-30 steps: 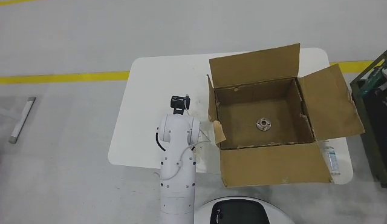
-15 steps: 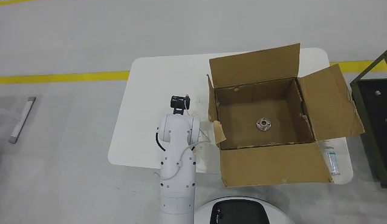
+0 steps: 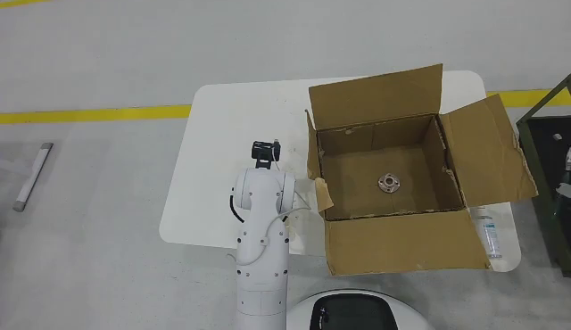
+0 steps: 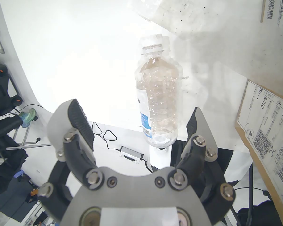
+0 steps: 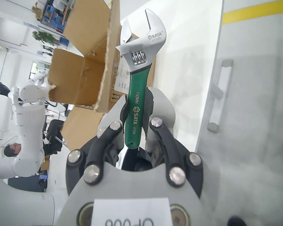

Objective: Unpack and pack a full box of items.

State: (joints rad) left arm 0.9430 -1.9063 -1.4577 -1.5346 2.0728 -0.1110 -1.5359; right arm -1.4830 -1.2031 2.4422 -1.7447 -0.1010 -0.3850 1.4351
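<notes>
Just ahead of left gripper [image 4: 135, 116], bottle [image 4: 156, 99] lies flat, bottom end nearest, facing gap between wide-apart fingers [image 4: 79, 118]. Right gripper [image 5: 136, 102] grips wrench [image 5: 141, 45].

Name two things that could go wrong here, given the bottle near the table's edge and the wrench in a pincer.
The clear plastic bottle lies on its side at the edge of the white table; the open left pincer could nudge it off.
The right pincer grips the green-handled steel wrench low on its handle; it might twist, or catch a flap of the brown cardboard box.
</notes>
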